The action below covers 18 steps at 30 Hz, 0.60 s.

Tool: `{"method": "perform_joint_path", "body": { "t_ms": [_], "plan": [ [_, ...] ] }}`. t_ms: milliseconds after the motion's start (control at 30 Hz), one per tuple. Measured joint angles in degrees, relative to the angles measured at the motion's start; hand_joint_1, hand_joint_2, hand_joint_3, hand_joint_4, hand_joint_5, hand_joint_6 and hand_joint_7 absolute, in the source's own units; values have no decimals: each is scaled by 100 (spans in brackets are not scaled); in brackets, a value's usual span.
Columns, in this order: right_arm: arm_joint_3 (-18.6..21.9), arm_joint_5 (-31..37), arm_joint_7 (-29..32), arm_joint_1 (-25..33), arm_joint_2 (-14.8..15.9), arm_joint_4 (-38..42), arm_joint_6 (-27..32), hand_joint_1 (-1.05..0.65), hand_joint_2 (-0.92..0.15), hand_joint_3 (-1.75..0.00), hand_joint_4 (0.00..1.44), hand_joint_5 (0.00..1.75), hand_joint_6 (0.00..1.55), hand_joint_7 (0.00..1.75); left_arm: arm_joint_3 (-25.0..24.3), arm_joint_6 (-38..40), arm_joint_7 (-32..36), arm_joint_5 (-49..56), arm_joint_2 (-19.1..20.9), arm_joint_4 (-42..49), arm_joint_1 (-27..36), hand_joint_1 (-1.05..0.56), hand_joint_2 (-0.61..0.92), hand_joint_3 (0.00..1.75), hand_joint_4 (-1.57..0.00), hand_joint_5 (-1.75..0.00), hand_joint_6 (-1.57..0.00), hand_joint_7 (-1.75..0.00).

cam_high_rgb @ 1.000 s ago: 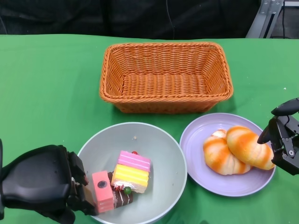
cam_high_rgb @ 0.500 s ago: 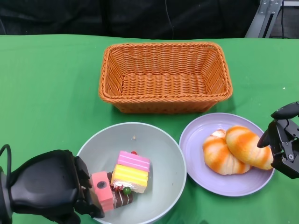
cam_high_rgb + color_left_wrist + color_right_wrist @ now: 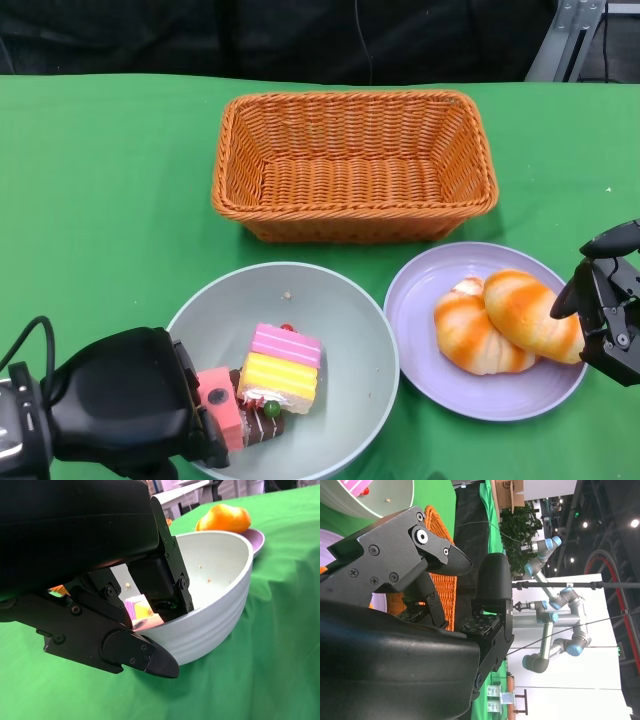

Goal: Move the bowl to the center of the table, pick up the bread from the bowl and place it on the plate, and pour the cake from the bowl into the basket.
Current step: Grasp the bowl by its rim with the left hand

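Note:
The pale grey bowl sits at the table's near middle and holds a pink-and-yellow cake, a pink block and a chocolate piece. My left hand is at the bowl's left rim. In the left wrist view its fingers straddle the bowl, one inside by the cake and one against the outer wall. Two orange-striped breads lie on the lilac plate. My right hand hangs just right of the plate, fingers apart and holding nothing.
The orange wicker basket stands empty behind the bowl and plate. Green cloth covers the table, with bare stretches at the left and far right. A cable loops by my left wrist.
My left hand has slid right and lower along the bowl's left rim, now covering more of the pink block. The bowl, plate and right hand stay put.

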<state>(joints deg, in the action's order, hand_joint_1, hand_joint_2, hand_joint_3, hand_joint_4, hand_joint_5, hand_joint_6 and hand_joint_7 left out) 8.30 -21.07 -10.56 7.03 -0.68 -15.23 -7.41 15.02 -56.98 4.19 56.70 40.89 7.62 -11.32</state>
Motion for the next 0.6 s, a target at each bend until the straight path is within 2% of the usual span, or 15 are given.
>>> {"method": "perform_joint_path", "body": {
  "t_ms": [167, 600],
  "plan": [
    [-8, 36, 16, 9, -29, -4, -14, -16, -53, -105, 70, 174, 62, 136, 134, 107, -181, -38, 10, -7, -84, -62, 89, 1, -116, -3, -113, -1],
    [-18, 48, 34, 47, -87, -5, -101, -14, -53, -106, 70, 170, 63, 133, 409, 270, -498, -141, 101, -10, -278, -65, 92, 2, -116, -2, -113, 0]
  ]
}}
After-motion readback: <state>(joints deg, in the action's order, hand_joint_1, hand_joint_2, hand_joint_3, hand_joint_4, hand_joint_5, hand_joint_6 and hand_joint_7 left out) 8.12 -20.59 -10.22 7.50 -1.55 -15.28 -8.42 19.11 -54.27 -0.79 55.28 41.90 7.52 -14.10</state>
